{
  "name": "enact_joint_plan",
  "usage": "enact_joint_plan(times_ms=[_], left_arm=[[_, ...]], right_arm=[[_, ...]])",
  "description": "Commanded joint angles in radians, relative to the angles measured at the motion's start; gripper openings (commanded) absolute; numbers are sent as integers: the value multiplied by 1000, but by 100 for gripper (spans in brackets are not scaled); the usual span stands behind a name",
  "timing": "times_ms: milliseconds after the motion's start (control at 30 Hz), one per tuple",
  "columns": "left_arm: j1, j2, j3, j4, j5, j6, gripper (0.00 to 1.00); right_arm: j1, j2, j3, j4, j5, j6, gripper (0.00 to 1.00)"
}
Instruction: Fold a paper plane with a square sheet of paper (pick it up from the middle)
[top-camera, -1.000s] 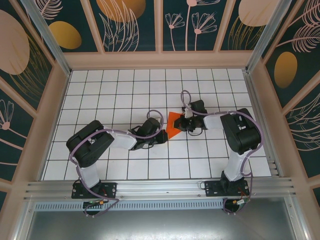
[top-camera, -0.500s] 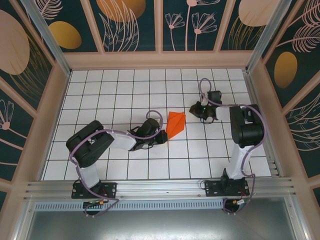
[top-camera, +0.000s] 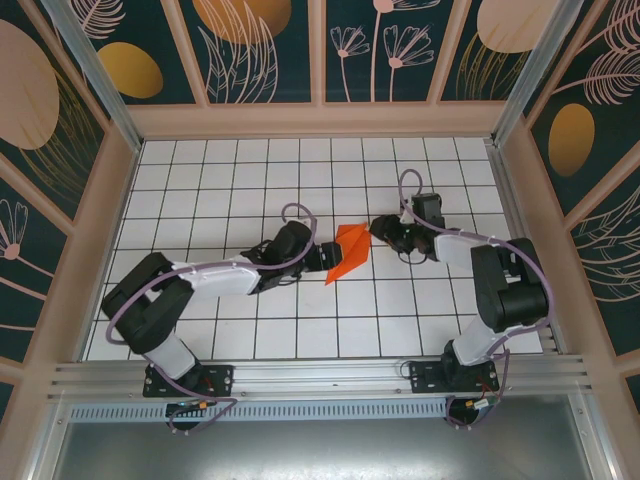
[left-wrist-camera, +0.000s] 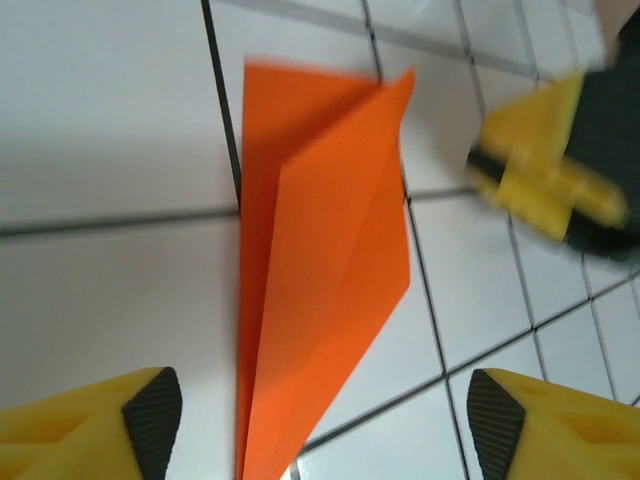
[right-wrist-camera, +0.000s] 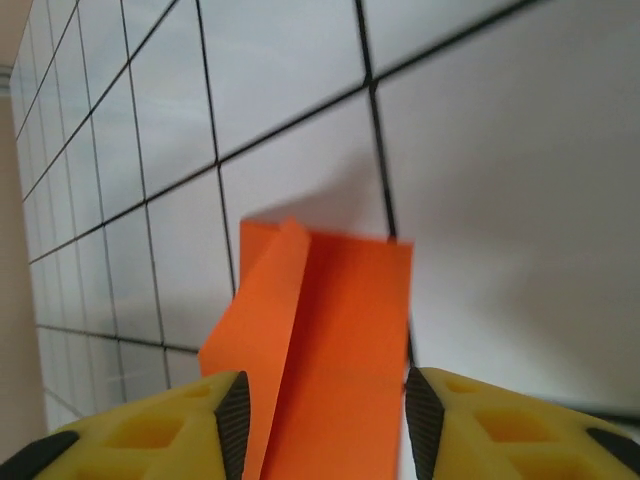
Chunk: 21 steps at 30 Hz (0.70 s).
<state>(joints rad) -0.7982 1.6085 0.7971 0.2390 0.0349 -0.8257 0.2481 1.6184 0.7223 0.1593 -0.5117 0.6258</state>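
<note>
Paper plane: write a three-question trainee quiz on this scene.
1. True or false: the plane lies on the table between the left tool and the right tool.
2. The plane is: A blue, B orange, C white.
3. Fill in: the left tool's jaws stand ___, one finger at each side of the plane.
Key: 1 true; 2 B; 3 open.

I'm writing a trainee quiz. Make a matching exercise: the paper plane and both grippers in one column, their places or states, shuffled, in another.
Column one
1. slim orange-red folded paper plane
2. left gripper
3. right gripper

Column two
A. jaws apart at the plane's wide end
B. lying on the white grid-tiled table
C. jaws wide open around the plane's pointed tip

Pairs: 1-B; 2-C; 3-A
</note>
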Motion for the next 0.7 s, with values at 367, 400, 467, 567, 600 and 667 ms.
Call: enact_joint_plan(times_ms=[367,400,467,567,600,667], left_arm=[[89,-158,-100,-42,-130,-2,98],[92,-156,-101,-43,-124,-5,99],[98,-154,-105,-42,-117,-12,98],[103,-153,-108,-42,-106,-17,98],[105,-154,-108,-44,-108,-18,98],[105,-153,-107,-52,-119,-27,99]], right_arm=[[136,68,5,89,-39,86,44],[136,85,15,85,-42,84,42],[138,105,17,100,-59,90,40],[148,113,10,137,-82,94,37],[150,116,6,157,-97,95,35],[150,122,-3,186,-119,99,33]])
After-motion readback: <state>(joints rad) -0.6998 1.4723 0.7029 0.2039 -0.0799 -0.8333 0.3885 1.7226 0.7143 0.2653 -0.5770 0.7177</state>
